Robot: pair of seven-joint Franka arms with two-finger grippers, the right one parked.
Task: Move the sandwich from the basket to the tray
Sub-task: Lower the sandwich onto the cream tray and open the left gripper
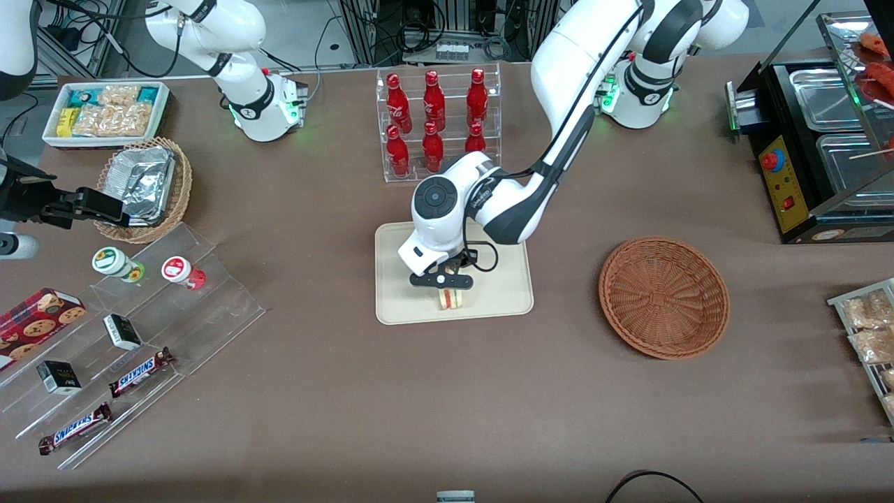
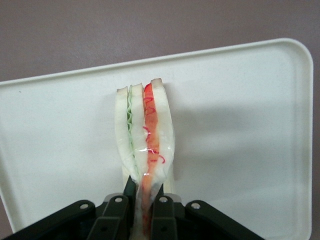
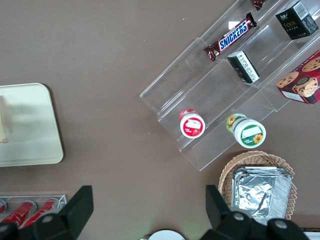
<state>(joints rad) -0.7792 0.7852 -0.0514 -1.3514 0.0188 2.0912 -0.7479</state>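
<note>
Front view: we see the left arm's black two-finger gripper [image 1: 447, 286] over the flat cream-beige rectangular tray [image 1: 503, 293], w/ the small clear-wrapped white-bread sandwich wedge [image 1: 452, 299] held in it, above the tray; the round reddish-brown wicker basket [image 1: 663, 297] sits apart toward the working arm's end. Wrist view: fingers [image 2: 161, 207] clamped on the sandwich [image 2: 147, 135], held on edge above the tray [image 2: 240, 150].
</note>
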